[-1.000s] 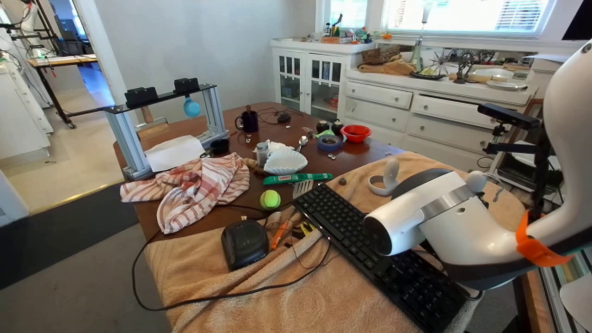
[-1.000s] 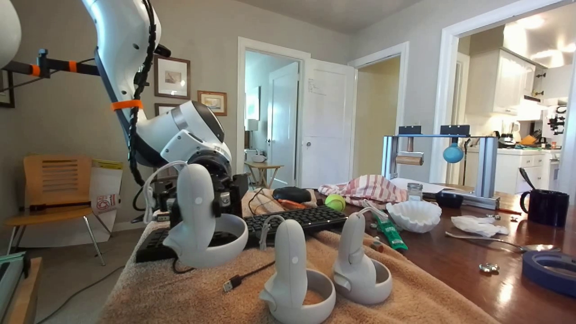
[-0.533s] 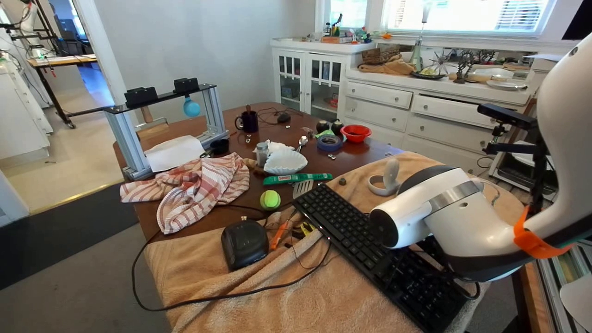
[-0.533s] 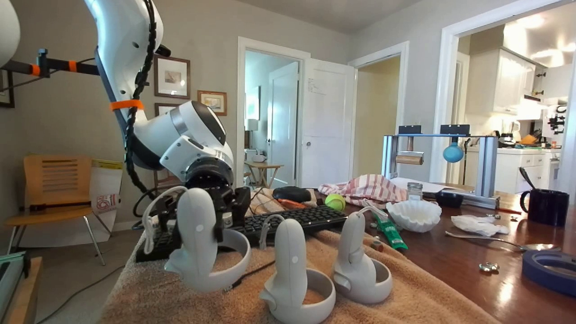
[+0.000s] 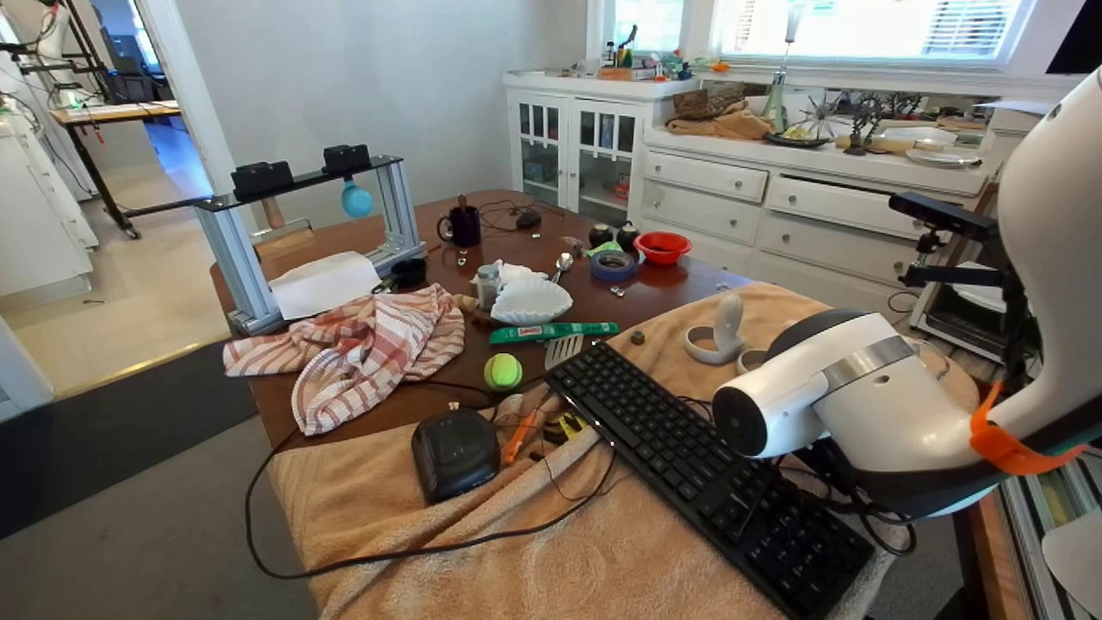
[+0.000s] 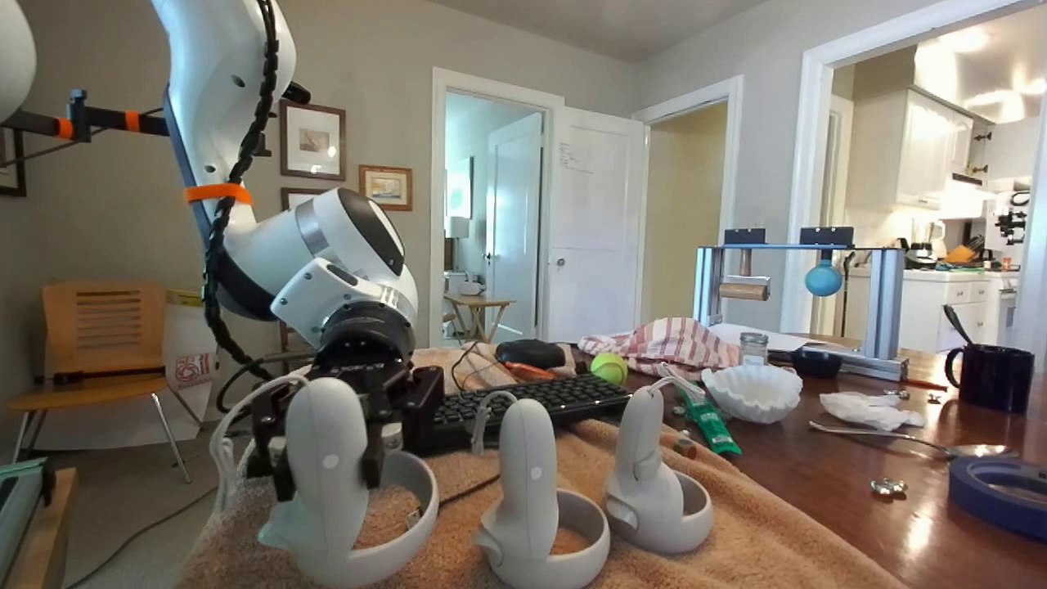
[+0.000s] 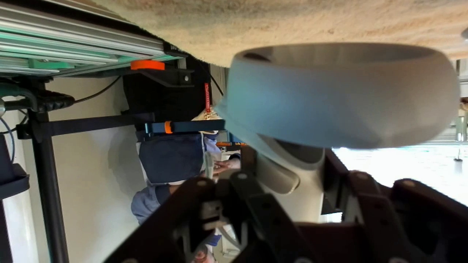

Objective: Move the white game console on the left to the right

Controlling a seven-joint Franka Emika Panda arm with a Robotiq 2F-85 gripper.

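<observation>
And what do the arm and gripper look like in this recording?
The arm is glossy white with rounded sections and dark trim. An orange strap circles it, a silvery band rings a section nearer the gripper, and a black segmented cable runs alongside. The gripper is mostly black, with jointed fingers.

Both exterior views look across the table (image 6: 826, 487).

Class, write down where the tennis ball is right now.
In an exterior view, the tennis ball lies slightly left of centre on the brown table, between the striped cloth on its left and the black keyboard on its right.
</observation>
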